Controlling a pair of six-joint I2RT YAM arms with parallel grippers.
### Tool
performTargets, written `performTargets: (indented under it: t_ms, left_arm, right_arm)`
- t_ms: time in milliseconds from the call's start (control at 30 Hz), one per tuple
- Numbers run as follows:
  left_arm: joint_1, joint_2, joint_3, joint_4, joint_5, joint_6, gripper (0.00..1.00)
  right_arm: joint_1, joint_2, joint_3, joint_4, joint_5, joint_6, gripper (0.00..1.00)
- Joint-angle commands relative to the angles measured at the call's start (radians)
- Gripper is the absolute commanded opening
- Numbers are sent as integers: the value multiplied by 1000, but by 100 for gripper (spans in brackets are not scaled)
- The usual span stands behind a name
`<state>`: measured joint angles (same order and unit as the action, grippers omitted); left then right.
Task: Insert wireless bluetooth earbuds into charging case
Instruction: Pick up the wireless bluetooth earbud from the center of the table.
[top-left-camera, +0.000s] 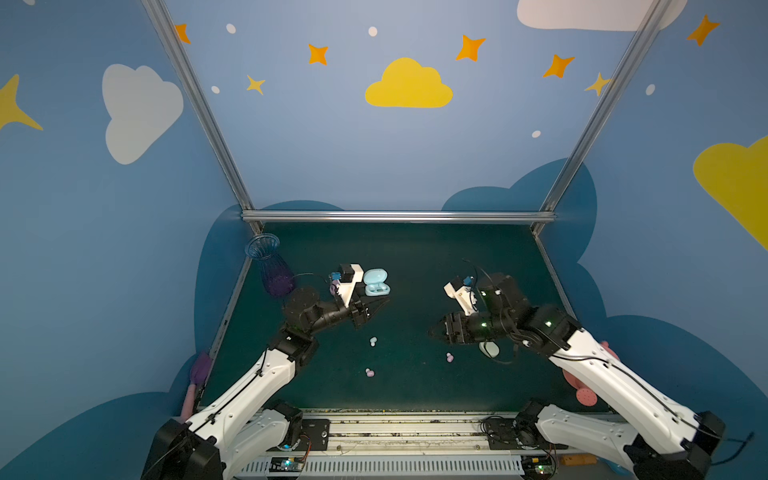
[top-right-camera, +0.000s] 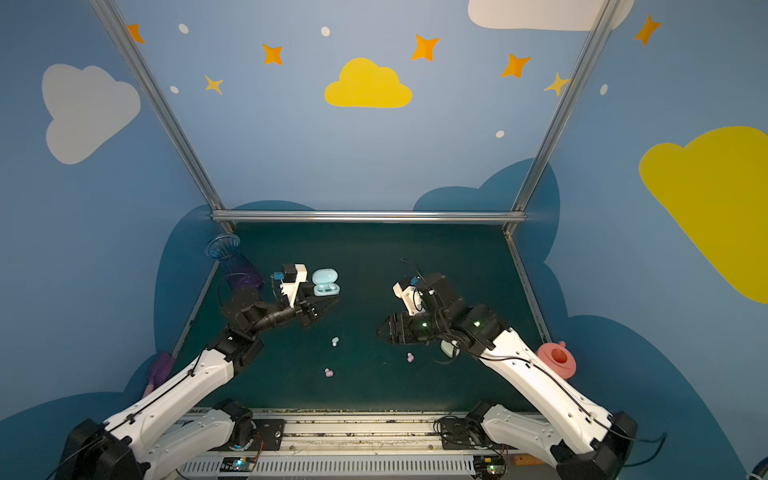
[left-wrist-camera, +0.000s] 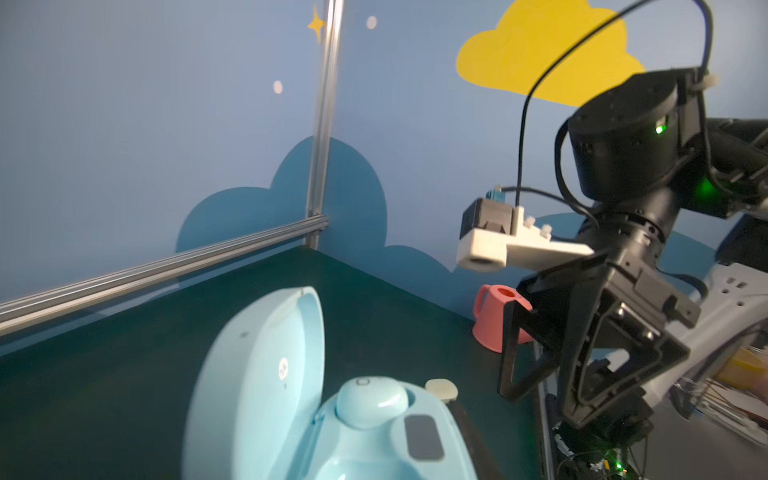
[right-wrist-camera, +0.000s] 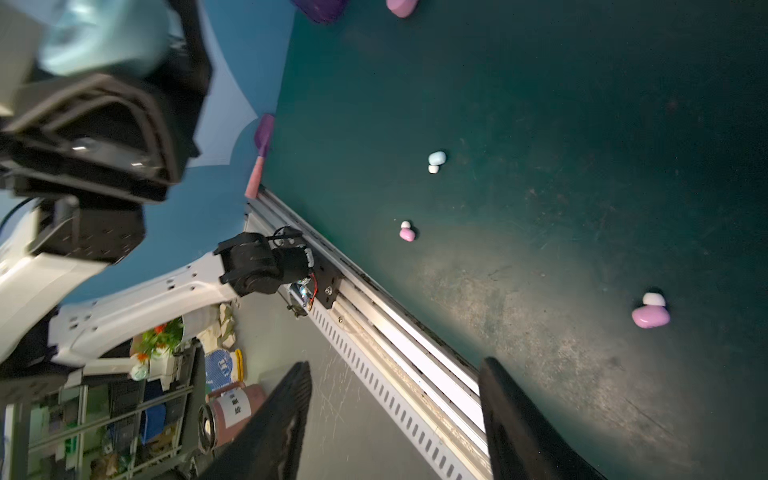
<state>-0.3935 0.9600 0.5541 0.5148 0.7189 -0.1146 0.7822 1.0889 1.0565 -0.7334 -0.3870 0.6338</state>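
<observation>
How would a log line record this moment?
Pale blue oval plastic case: open | loose on green mat: pale blue earbud, two pink earbuds | right gripper: open, empty

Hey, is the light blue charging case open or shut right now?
Open. The light blue charging case has its lid swung up in the left wrist view; both top views show its inside exposed.

Pale blue case (top-left-camera: 376, 282) open, lid upright, blue bud (left-wrist-camera: 371, 401) seated inside. Loose blue bud (top-left-camera: 373, 341), pink bud (top-left-camera: 449, 358) and second pink bud (top-left-camera: 369, 372) lie apart on worktop (top-left-camera: 415, 257).

Right arm (top-left-camera: 623, 390) raised, its fingers (right-wrist-camera: 515, 424) apart.
</observation>
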Motion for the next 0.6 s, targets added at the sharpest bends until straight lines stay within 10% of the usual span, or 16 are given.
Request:
performTargets:
  t_ms: [0, 567]
  left_arm:
    - [60, -42, -15, -72, -14, -20, 17]
    - [307, 87, 17, 67, 94, -171, 17]
  right_arm:
    - [37, 90, -24, 103, 77, 69, 63]
    - [213, 764, 358, 133, 213, 315, 65]
